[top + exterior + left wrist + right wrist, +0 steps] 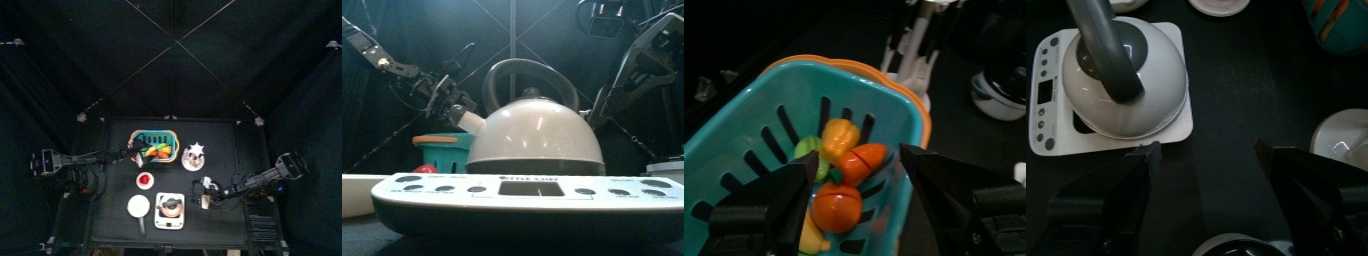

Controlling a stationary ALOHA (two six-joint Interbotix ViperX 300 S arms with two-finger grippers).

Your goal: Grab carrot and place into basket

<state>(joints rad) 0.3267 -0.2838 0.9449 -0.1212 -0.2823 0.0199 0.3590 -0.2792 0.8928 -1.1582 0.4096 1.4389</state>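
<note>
The left black arm is reaching in from the table's left side in the top view, its forearm stretched toward the teal-green slatted plastic basket [154,145] at the back of the small black table [107,190]. Its left gripper [855,185] is hanging just over the basket's open top, tilted downward, and its two black jaws are standing spread wide apart with nothing between them. In the left wrist view the small orange elongated toy carrot [840,137] is lying inside the basket [751,120], among other toy pieces: a rounded yellow-orange piece [865,160] just beside it and a round red-orange piece [836,208] nearer the jaws. The carrot is resting on the basket floor, free of the gripper.

The right black arm is resting at the table's right side, its wrist rolled and its right gripper [1207,165] pointing down toward the tabletop beside a white toy kettle with a grey handle on a white base [1120,85]. Its jaws are standing apart and gripping nothing. In the front view the kettle [536,135] is filling the foreground, the basket [442,152] showing behind its left side.
</note>
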